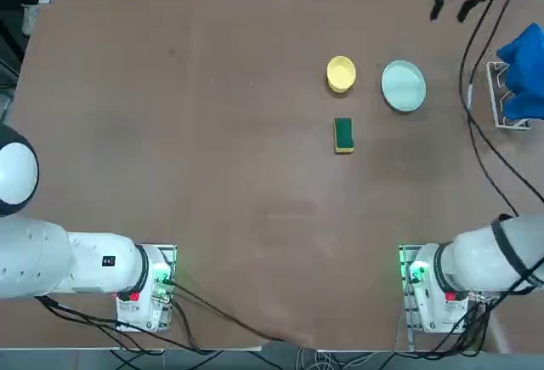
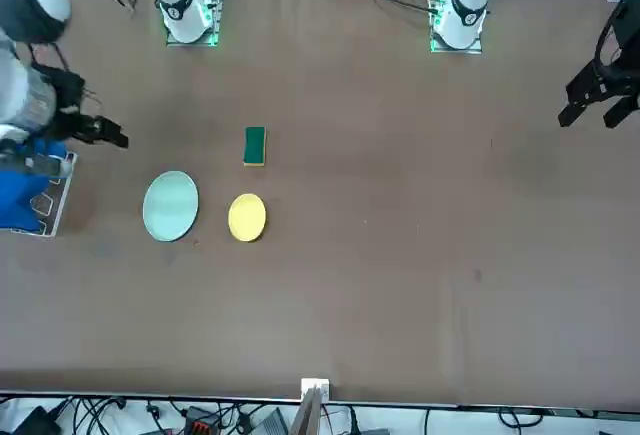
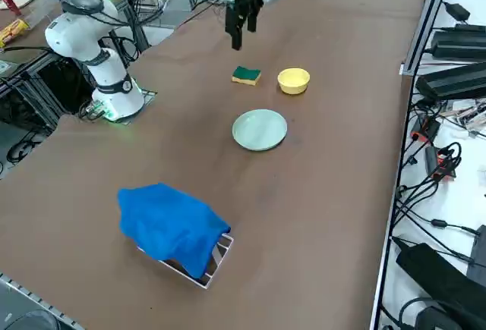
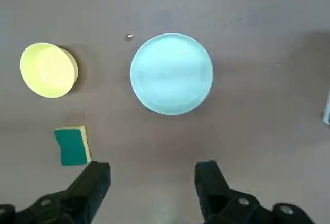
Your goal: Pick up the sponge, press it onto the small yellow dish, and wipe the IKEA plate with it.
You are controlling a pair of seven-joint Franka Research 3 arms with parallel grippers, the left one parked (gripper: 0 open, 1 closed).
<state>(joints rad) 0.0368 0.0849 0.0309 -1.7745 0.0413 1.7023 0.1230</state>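
Brown tabletop is lying bare beneath my open right gripper point(image 4: 153, 183), which is hanging high, empty, with the sponge point(image 4: 72, 145) off to one finger's side

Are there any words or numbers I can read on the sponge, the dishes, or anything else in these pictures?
No readable words or numbers.
Sponge: no writing shows.
Small yellow dish: no writing shows.
Pale green plate: no brand mark shows from above.
Blue cloth: plain.
Left arm's small dark label: too small to read.
The open right gripper, high above the table, shows no lettering.
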